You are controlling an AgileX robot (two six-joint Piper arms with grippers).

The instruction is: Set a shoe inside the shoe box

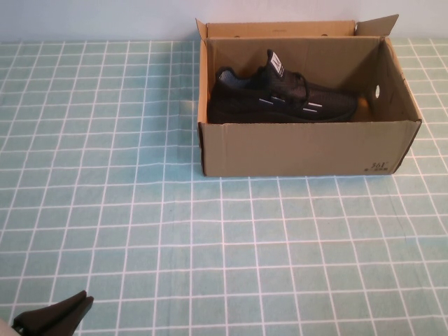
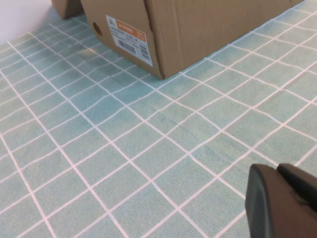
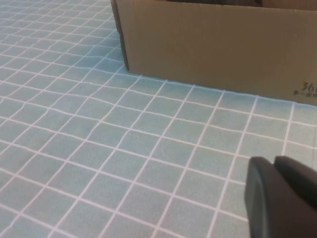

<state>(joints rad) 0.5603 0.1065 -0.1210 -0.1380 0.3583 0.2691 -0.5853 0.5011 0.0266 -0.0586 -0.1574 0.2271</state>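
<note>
The black knit shoe lies on its sole inside the brown cardboard shoe box at the back right of the table, toe to the right. My left gripper is shut and empty, low over the table at the front left corner, far from the box; it also shows in the left wrist view. My right gripper is shut and empty, low over the table in front of the box; it is out of the high view. The box also shows in the left wrist view.
A teal cloth with a white grid covers the table. A white and orange label is on the box's left end wall. A second cardboard piece lies behind the box. A pale wall stands at the back.
</note>
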